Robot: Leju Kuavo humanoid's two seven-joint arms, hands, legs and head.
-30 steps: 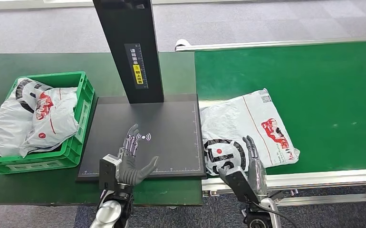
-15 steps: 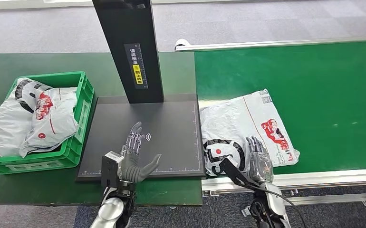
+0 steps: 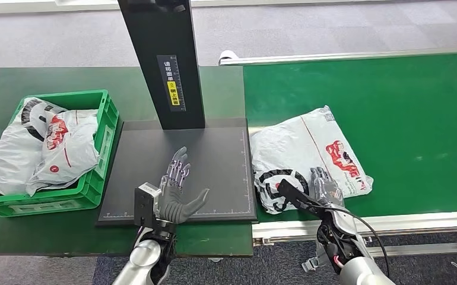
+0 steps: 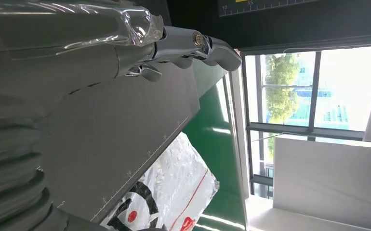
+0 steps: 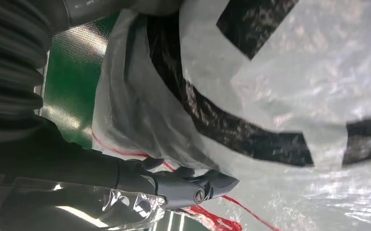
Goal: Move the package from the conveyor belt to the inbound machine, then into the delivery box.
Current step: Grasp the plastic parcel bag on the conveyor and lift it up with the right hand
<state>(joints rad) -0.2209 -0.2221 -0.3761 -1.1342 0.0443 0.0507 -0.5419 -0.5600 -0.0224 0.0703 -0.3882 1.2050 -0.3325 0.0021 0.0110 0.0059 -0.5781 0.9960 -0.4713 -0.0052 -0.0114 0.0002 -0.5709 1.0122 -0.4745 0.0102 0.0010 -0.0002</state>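
A grey plastic package [image 3: 309, 148] with red and black print lies on the green conveyor belt [image 3: 392, 107], close to its left end. My right hand [image 3: 324, 190] grips the package's near edge, thumb on one side and fingers on the other, and the bag is bunched up there. In the right wrist view the fingers [image 5: 188, 185] press against the crinkled package [image 5: 280, 96]. My left hand [image 3: 175, 193] hovers open, fingers spread, over the near part of the inbound machine's black plate [image 3: 214, 154]. The left wrist view shows the package [image 4: 174, 187] just beyond the plate [image 4: 125, 125].
The machine's black column [image 3: 167, 59] rises at the plate's far edge. A green delivery crate [image 3: 104, 124] with several grey packages in it stands on the dark table left of the plate. The belt's metal front rail [image 3: 392, 222] runs along its near side.
My right hand has reached forward and closed on the package's near edge, which has bunched up and shifted slightly. My left hand has moved a little forward over the plate.
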